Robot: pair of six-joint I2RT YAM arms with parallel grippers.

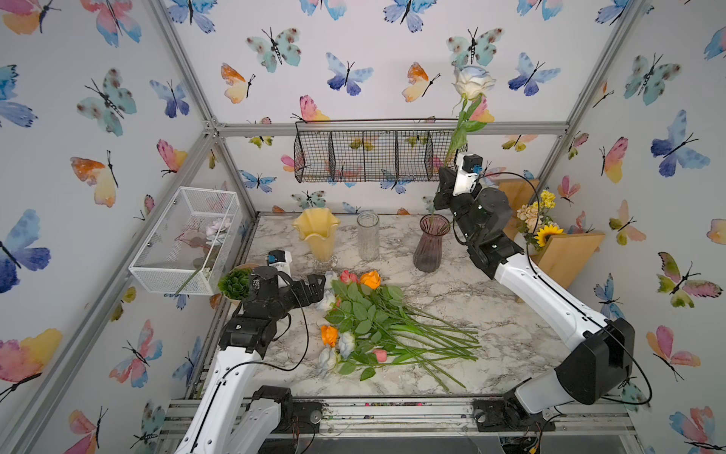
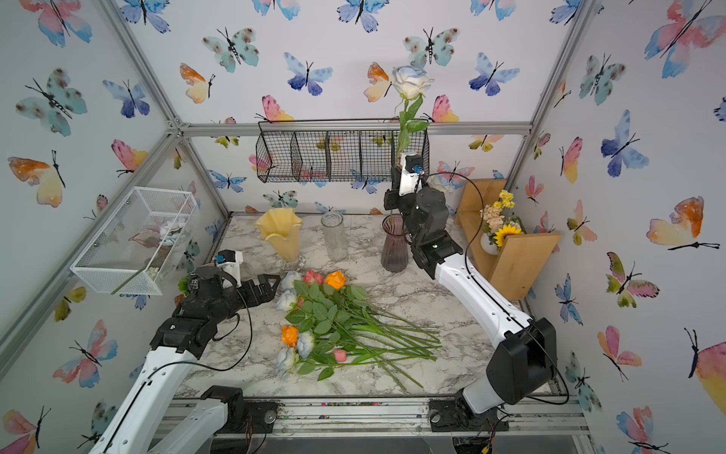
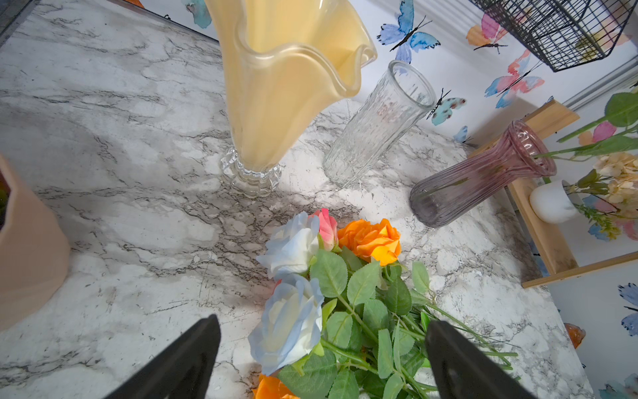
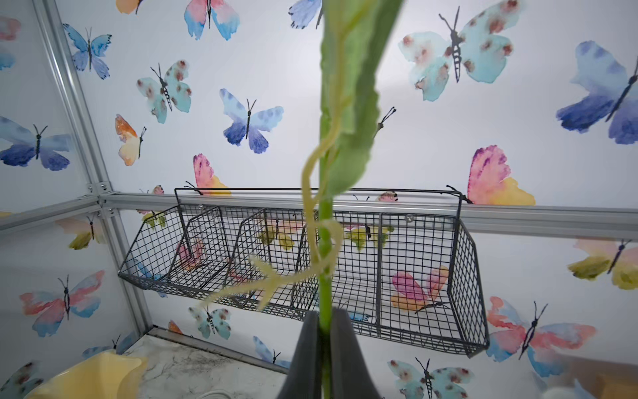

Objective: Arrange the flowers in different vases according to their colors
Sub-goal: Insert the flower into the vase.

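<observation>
Flowers (image 1: pixel 373 326) lay heaped on marble table (image 1: pixel 491 306). Left gripper (image 3: pixel 322 324) gaped wide, empty, just beside heap's blooms. Behind, in row: yellow vase (image 1: pixel 317 234), clear vase (image 1: pixel 368 236), purple vase (image 1: pixel 430 243). Right gripper (image 4: pixel 324 316) pinched stem of white-blue rose (image 1: pixel 471 80), held upright, stem end inside purple vase.

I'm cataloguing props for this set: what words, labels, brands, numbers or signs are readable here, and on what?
None. No words, brands or numbers show on the yellow vase, clear vase, purple vase, flowers or black wire basket; the walls carry only butterfly prints.
</observation>
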